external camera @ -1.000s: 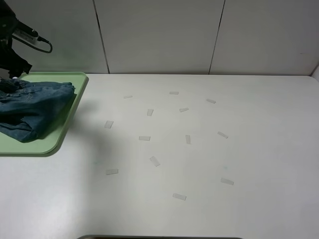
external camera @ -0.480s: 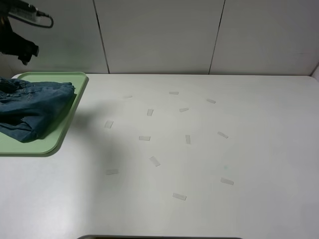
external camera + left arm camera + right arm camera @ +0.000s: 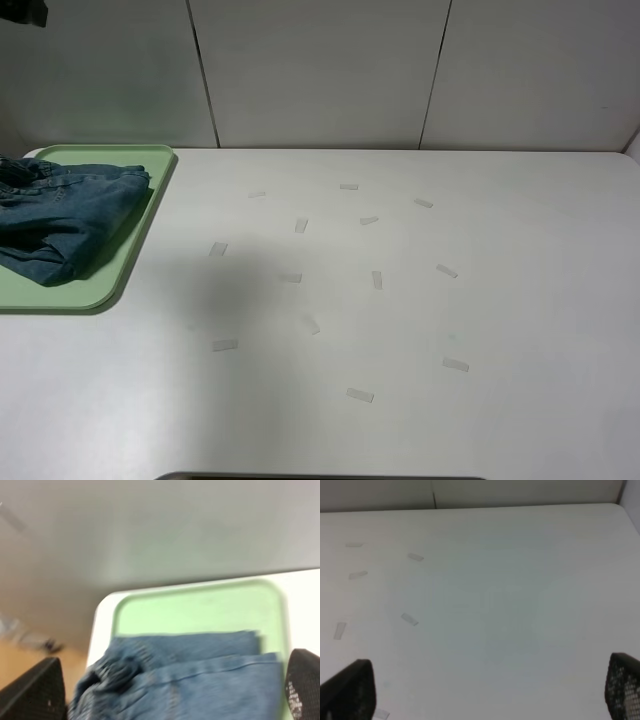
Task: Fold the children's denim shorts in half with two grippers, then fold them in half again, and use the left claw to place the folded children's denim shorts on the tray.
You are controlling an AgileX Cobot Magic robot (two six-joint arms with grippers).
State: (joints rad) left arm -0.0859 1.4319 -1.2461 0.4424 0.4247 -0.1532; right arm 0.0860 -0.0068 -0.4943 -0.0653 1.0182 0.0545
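The folded denim shorts (image 3: 62, 217) lie on the pale-green tray (image 3: 140, 235) at the table's far left; they also show in the left wrist view (image 3: 190, 680) on the tray (image 3: 200, 612). The left claw (image 3: 170, 700) is open and empty, raised above the shorts, with its fingertips (image 3: 35, 692) at the frame's lower corners. In the high view only a dark bit of the left arm (image 3: 22, 12) shows at the top left corner. The right gripper (image 3: 485, 700) is open and empty over bare table, with only its fingertips (image 3: 347, 687) showing; it is out of the high view.
Several small clear tape pieces (image 3: 301, 225) are scattered over the middle of the white table (image 3: 480, 300). A panelled white wall (image 3: 320, 70) stands behind the table. The tray sits at the table's left edge.
The left arm has risen from just above the shorts on the tray and has almost left the top of the high view. The shorts stay on the tray.
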